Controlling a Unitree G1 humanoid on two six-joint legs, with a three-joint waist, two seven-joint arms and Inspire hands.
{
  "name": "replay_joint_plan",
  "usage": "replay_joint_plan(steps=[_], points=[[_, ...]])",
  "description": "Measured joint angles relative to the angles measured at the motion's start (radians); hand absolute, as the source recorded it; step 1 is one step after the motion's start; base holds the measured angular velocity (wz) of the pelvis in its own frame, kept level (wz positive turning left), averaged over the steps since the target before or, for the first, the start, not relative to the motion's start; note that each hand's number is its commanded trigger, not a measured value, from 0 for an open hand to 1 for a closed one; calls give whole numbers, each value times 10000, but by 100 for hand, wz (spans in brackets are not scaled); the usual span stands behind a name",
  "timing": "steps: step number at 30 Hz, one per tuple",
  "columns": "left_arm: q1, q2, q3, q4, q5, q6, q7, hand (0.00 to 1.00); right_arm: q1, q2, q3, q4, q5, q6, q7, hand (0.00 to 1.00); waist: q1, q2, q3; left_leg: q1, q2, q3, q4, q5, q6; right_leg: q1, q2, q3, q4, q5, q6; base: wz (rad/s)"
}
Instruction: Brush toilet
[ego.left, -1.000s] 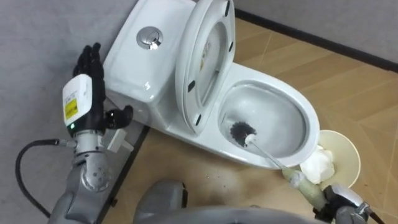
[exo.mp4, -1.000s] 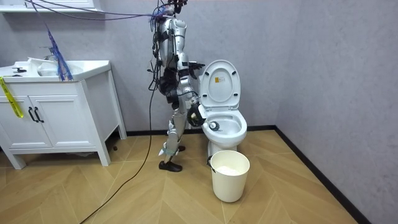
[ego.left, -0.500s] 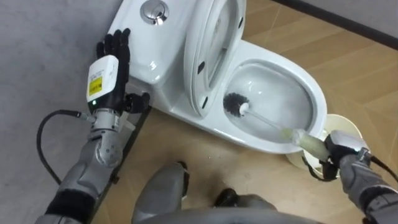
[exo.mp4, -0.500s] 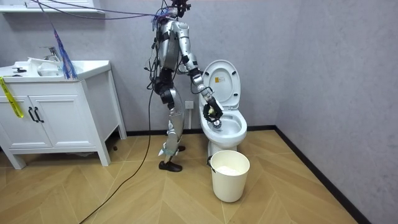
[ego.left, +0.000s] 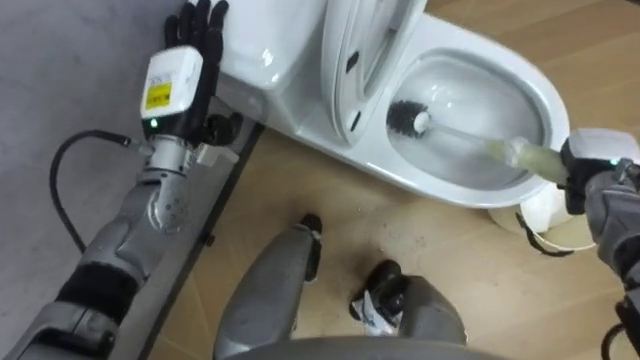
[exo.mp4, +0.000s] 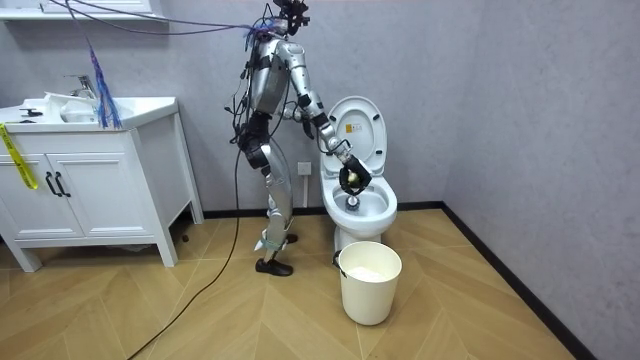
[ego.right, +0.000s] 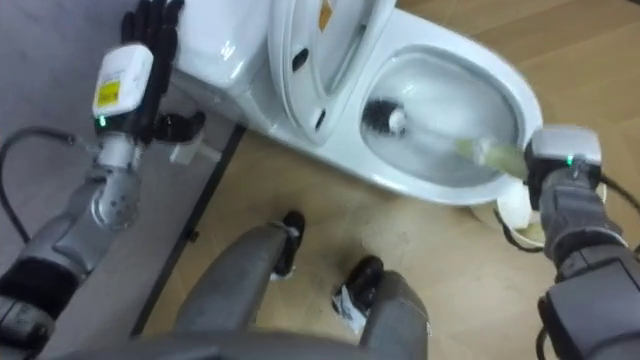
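Note:
The white toilet (ego.left: 285, 85) has its lid (ego.left: 362, 40) raised. A toilet brush is in the bowl: its dark bristle head (ego.left: 407, 117) lies against the bowl's inner wall below the lid. The pale handle (ego.left: 520, 153) slants to the right. My right hand (ego.left: 592, 172) is shut on that handle at the bowl's right rim. My left hand (ego.left: 192, 55) is open, fingers straight, held up beside the tank by the grey wall. In the room view I stand leaning forward at the toilet (exo.mp4: 360, 195), on the room view's left of it, with my right hand (exo.mp4: 350, 178) over the bowl.
A white bin (exo.mp4: 370, 282) holding crumpled paper stands on the wood floor in front of the toilet, and its rim (ego.left: 550, 222) shows under my right hand. A white vanity cabinet (exo.mp4: 90, 175) is at the room view's left. Grey walls close in behind and beside the toilet.
I have leaned further forward and my right arm has lifted over the bowl. The brush head slid from the bowl's bottom up towards the lid side. The eye view shifted.

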Motion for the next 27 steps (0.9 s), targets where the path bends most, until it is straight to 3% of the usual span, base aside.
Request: replay_joint_plan(steps=[5,11,17,22,24,27], points=[[-33,63,-122,-178,13,123,331,0,-438,-188,13,32,-675,329,-410,100,26,78,2,-405,-18,64,113,30,42,-427,-102,-16,172,16,-27,-2],[-51,45,-257,-554,6,410,549,0,-734,-451,272,-7,-1423,860,-1022,100,61,458,6,-1059,-74,174,354,63,106,-1221,-321,-18,702,11,-33,-1],[9,-38,-475,-533,-70,786,864,0,78,-441,722,-796,-1578,1348,-1578,100,5,854,-8,-1124,-67,262,362,73,124,-1213,-293,-53,467,-16,-61,-2],[215,-185,-552,-547,-208,1048,955,0,856,-9,662,-1802,-1606,1946,-1601,100,-69,965,-76,-944,31,282,289,71,119,-994,-45,13,233,3,-36,-1],[453,-287,-540,-565,-211,1306,1130,0,1297,317,475,-2280,-1614,2178,-1519,100,-258,1053,-163,-806,67,281,140,78,101,-838,66,30,26,25,-14,0],[803,-404,-530,-516,-236,1618,1509,0,1770,756,346,-2542,-1589,2396,-1536,100,-545,1135,-224,-572,43,379,15,87,86,-638,74,50,-33,29,-9,-1]])
